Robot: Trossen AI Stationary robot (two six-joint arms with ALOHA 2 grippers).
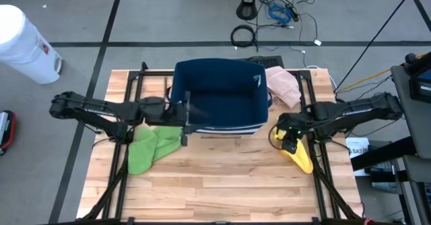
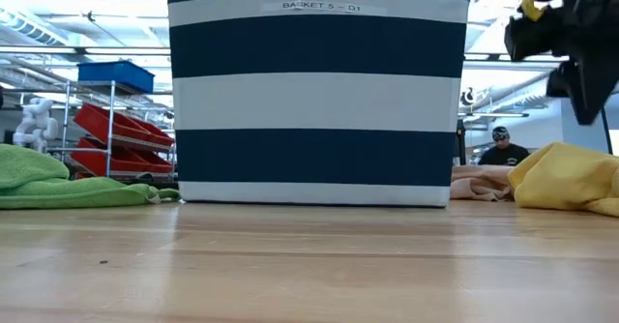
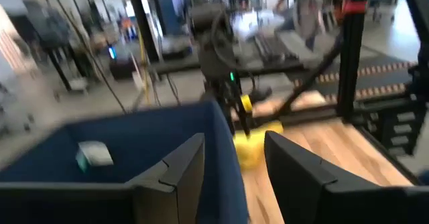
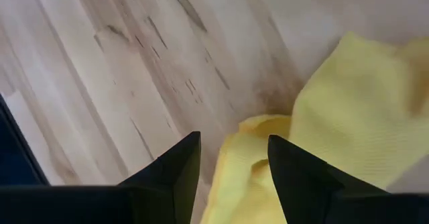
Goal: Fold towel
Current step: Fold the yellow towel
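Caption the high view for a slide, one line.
Two arms flank a navy basket on a wooden table: green towel by the left, yellow towel under the right gripper.

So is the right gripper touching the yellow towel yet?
Apart. The low view shows the right gripper raised clear above the yellow towel, with open background between them.

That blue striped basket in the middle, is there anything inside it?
From above, the basket shows only its dark blue lining and a small pale tag; no towels are visible inside. The green towel, yellow towel and pink cloth lie outside it. Its near inner wall is hidden.
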